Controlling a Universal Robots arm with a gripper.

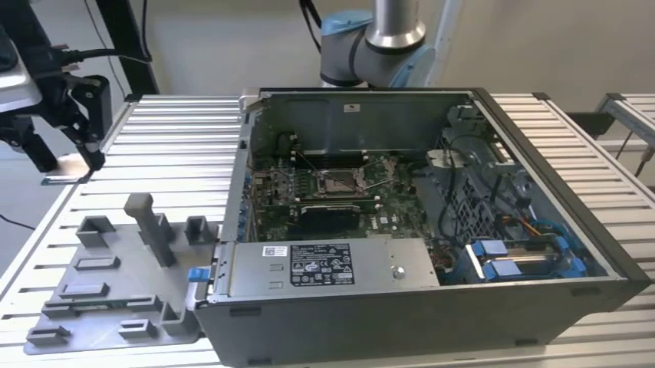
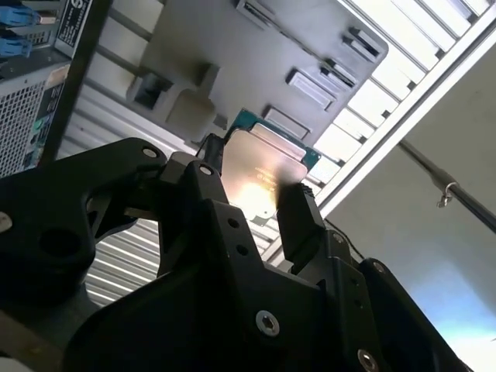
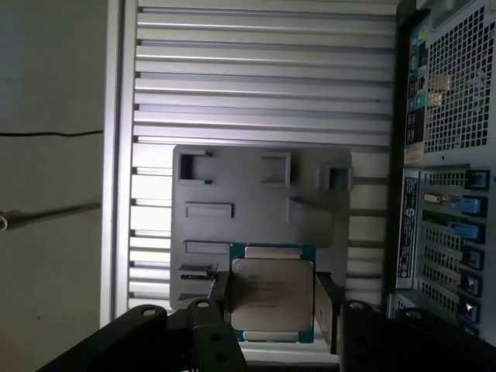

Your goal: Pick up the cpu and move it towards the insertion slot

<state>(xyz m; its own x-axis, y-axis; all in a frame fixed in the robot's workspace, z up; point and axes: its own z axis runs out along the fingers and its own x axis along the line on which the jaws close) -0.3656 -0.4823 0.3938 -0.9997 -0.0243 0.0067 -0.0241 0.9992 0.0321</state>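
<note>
I've got the gripper [image 3: 273, 296] closed tight on the cpu [image 3: 273, 285], held clear above the grey tray [image 3: 232, 186]. The cpu's print is unreadable. The insertion slot [image 1: 338, 182] sits inside the computer case [image 1: 409, 322] beside that tray.

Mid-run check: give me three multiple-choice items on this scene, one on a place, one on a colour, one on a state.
1. Where is the insertion slot? A on the board inside the open case; B on the slatted table; C on the arm.
2. What colour is the tray? A red; B yellow; C grey.
3. What are the jaws doing? A open and empty; B shut on the cpu; C shut with nothing between them.
Key: 1 A, the exterior view shows its metal frame on the board; 2 C, it is grey in the exterior view; 3 B, both wrist views show the cpu pinched between them.
</note>
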